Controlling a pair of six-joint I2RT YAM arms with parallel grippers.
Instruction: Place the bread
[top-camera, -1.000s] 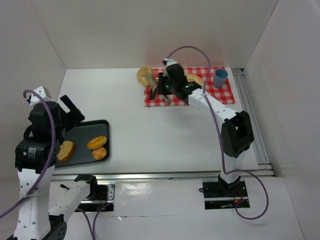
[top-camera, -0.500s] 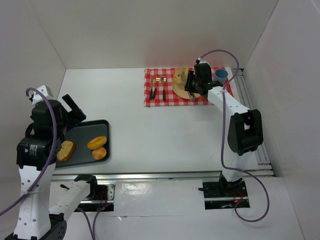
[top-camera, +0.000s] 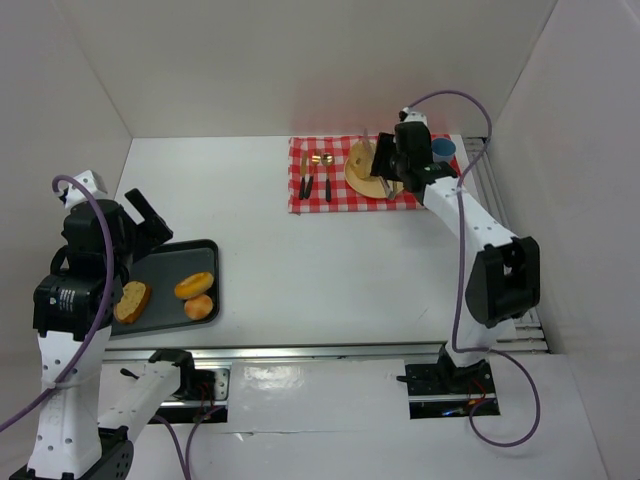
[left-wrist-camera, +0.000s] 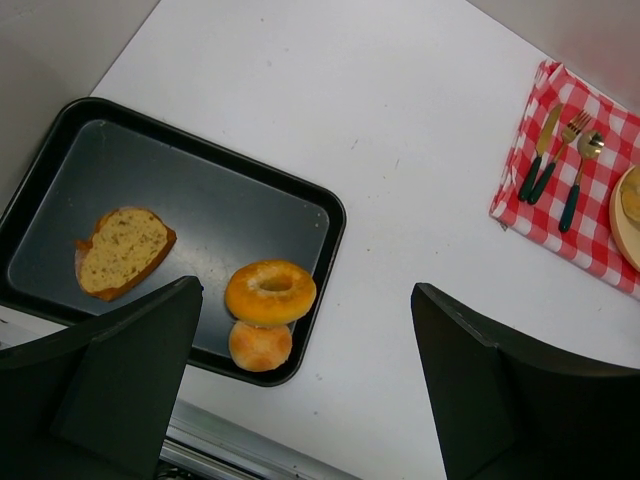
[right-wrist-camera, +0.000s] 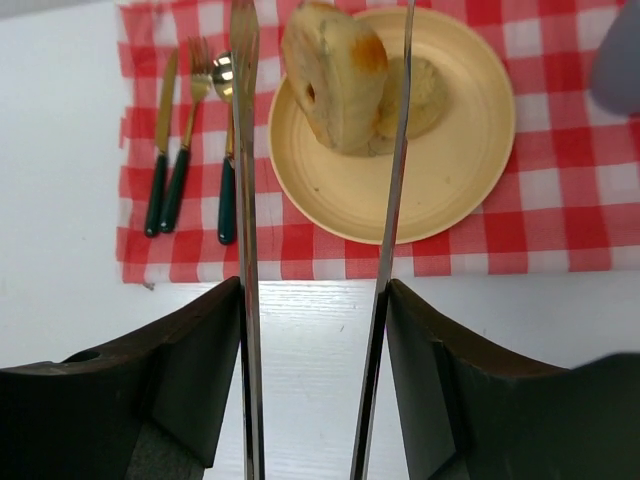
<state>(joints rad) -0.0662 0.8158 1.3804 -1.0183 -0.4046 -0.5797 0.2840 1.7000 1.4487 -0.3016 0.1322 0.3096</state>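
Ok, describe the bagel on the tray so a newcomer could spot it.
Find the black tray on the left. Three breads lie on it. The bagel is the orange ring with a hole, touching a round roll and apart from the slice.

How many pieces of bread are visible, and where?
5. Three lie in the black tray: a slice, a bagel and a roll beside it. Two are on the yellow plate: a bun tilted on edge and a round piece behind it. None seems hidden.
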